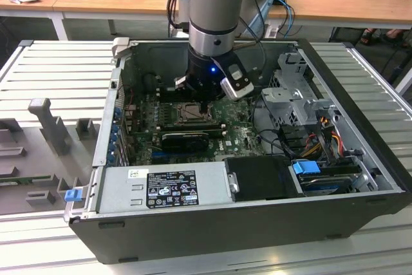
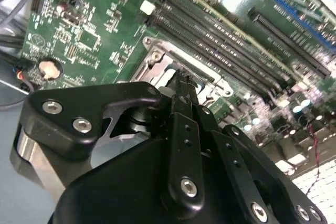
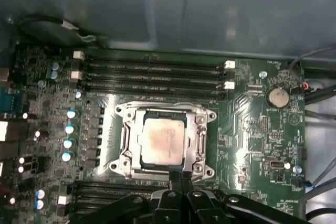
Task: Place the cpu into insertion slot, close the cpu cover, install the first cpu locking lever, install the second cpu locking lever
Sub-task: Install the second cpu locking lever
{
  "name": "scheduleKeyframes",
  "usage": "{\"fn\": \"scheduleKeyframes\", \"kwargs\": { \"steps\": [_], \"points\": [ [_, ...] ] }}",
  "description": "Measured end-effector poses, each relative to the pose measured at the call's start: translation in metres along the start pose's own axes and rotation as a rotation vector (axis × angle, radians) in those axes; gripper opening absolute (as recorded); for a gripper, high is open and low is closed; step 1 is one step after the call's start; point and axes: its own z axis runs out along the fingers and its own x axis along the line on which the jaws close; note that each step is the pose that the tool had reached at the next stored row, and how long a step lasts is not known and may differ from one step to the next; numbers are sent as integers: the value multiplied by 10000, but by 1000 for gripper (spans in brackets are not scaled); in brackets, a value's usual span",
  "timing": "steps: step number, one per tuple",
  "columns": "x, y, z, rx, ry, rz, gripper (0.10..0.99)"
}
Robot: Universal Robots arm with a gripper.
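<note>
The cpu (image 3: 163, 140) lies flat in the insertion slot (image 3: 126, 142), silver top facing up, square with the slot's sides. The cpu cover (image 3: 199, 136) is down around it. The hand (image 3: 180, 174), fingers pressed together and holding nothing, touches the slot's edge.

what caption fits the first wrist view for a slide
Gripper poised at the edge of the cpu cover, cpu seated.
</note>
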Motion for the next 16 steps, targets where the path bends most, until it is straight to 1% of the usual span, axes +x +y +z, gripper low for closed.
{"fn": "scheduleKeyframes", "kwargs": {
  "steps": [2, 5, 6, 8, 9, 11, 13, 14, 16],
  "points": [
    [10, -34, 1, -4, 0, -10, 106],
    [27, -61, 1, -33, 0, -22, 106],
    [49, -68, 2, -35, 1, -27, 106],
    [98, -76, 4, -34, 1, -31, 106],
    [156, -85, 8, -35, 2, -42, 106],
    [243, -86, 21, -36, 7, -70, 106],
    [305, -83, 31, -38, 8, -83, 106],
    [352, -82, 43, -39, 10, -98, 106],
    [382, -84, 72, -43, 13, -129, 106]
  ]
}}
